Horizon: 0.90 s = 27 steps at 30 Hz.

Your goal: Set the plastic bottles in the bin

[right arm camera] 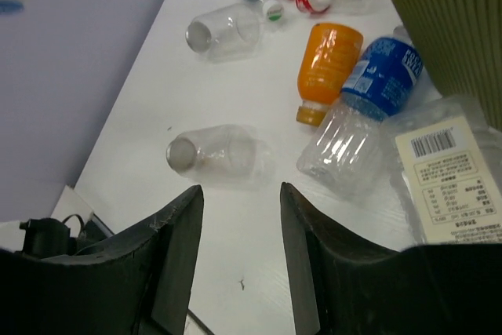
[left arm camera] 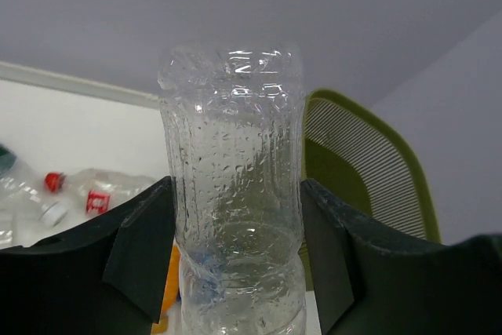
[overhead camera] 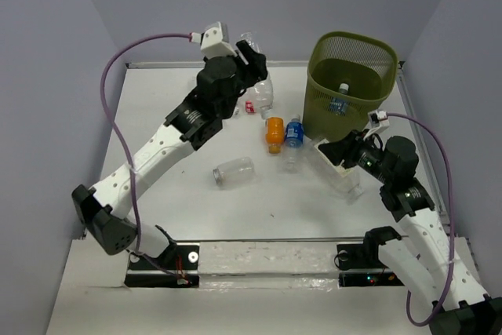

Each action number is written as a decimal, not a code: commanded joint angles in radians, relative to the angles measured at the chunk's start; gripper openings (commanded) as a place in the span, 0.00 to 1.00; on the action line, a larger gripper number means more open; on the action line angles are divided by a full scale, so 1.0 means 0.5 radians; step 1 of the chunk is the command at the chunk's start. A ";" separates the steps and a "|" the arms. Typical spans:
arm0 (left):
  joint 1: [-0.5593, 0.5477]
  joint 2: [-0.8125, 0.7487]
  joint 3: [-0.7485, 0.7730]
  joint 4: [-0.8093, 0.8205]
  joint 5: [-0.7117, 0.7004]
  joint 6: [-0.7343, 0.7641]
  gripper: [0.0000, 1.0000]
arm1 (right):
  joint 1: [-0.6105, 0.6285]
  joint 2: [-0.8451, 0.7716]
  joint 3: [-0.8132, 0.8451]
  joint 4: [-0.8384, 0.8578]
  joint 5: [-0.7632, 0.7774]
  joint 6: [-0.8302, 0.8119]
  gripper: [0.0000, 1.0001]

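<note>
The left tool (left arm camera: 235, 264) is gripping a clear ribbed bottle (left arm camera: 233, 194) between its fingers, raised above the far side of the tabletop (overhead camera: 157, 115). The right tool (right arm camera: 239, 217) is sitting partly open and empty near the olive mesh bin (overhead camera: 351, 76), which is holding one bottle (overhead camera: 340, 101). An orange bottle (overhead camera: 274, 132), a blue-labelled bottle (overhead camera: 294, 134) and several clear ones are lying beside the bin.

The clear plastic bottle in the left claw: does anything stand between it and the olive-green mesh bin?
Nothing visible does. The clear plastic bottle in the left claw is lifted above the table, and the olive-green mesh bin stands open-topped to its right.
</note>
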 commanded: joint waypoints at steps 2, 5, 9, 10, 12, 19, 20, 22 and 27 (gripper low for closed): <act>-0.145 0.382 0.584 0.390 -0.170 0.326 0.52 | 0.044 -0.070 -0.166 0.005 -0.168 0.043 0.49; -0.194 0.774 0.983 0.451 -0.176 0.416 0.52 | 0.108 -0.113 -0.194 -0.041 -0.189 0.025 0.48; -0.212 1.063 1.404 0.479 -0.179 0.400 0.52 | 0.148 -0.159 -0.206 -0.062 -0.186 0.031 0.48; -0.215 1.176 1.459 0.543 -0.195 0.385 0.52 | 0.148 -0.165 -0.218 -0.062 -0.189 0.040 0.48; -0.225 1.311 1.542 0.699 -0.204 0.336 0.52 | 0.169 -0.174 -0.231 -0.065 -0.192 0.053 0.48; -0.246 1.793 2.033 0.955 -0.149 0.379 0.49 | 0.286 -0.266 -0.283 -0.044 -0.171 0.114 0.49; -0.249 1.827 2.061 0.982 -0.094 0.397 0.52 | 0.286 -0.276 -0.289 -0.056 -0.168 0.111 0.49; -0.261 1.898 2.058 1.037 -0.048 0.443 0.81 | 0.304 -0.285 -0.280 -0.074 -0.158 0.080 0.50; -0.261 1.855 1.932 1.019 0.072 0.511 0.99 | 0.304 -0.211 -0.240 -0.072 -0.155 0.031 0.63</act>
